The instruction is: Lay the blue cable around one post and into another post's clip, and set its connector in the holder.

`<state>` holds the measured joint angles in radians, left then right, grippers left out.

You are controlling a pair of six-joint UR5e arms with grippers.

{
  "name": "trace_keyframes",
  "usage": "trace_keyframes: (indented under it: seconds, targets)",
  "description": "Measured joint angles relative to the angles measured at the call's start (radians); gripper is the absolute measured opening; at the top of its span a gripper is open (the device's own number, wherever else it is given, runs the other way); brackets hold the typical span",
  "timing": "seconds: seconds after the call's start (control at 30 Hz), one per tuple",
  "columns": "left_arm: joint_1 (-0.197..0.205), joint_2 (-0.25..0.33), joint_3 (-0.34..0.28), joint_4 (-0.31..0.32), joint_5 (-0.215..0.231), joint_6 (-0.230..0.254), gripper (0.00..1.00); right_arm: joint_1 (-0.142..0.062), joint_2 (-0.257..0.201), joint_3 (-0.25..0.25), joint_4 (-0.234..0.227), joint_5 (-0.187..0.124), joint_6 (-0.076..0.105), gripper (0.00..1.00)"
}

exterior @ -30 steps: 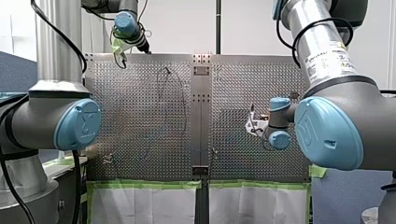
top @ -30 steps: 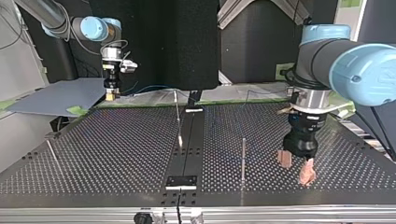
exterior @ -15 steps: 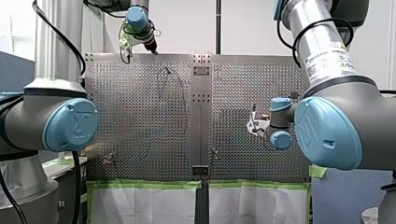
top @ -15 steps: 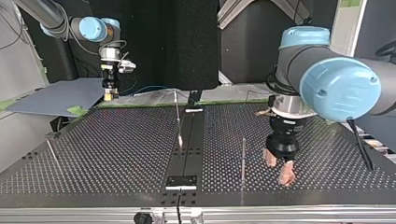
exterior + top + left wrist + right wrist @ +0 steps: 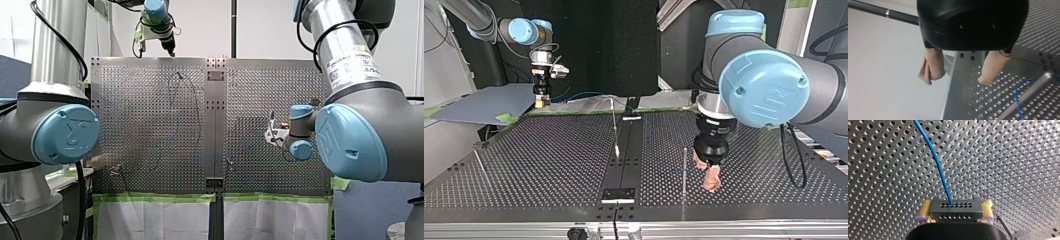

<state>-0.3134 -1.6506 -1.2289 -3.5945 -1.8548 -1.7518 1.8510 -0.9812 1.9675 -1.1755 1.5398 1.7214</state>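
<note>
- The blue cable (image 5: 938, 162) is seen running from its connector (image 5: 955, 207) out over the perforated tabletop (image 5: 1010, 157). A loop of it lies just beside a post (image 5: 1028, 96).
- The connector is gripped between the right arm's yellow-padded fingers (image 5: 924, 211). It is best held level, so that slack feeds without a kink.
- The left arm's fingers (image 5: 931, 67) are spread and empty near the tabletop's edge. They are best lowered astride the cable by the post before being closed.

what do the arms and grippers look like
My left arm and my right arm are silver tubes with grey joints, light-blue caps and black cables. My left gripper is black with beige pads; my right gripper is black with yellow pads.
</note>
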Motion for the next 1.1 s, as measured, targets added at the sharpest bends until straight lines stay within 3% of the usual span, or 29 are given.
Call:
trace_keyframes:
  seconds: [0.33, 0.7, 1.1]
  targets:
    - [-0.008, 0.020, -0.013, -0.085, -0.003, 0.071, 1.00, 0.000, 0.000, 0.000, -0.002, -0.001, 0.000, 0.03]
    - [-0.004, 0.039, -0.060, -0.178, -0.006, 0.062, 1.00, 0.000, 0.001, 0.000, 0.002, -0.002, 0.000, 0.03]
    - [0.005, 0.054, -0.064, -0.236, -0.047, 0.036, 1.00, 0.000, 0.002, 0.000, 0.005, -0.003, -0.002, 0.03]
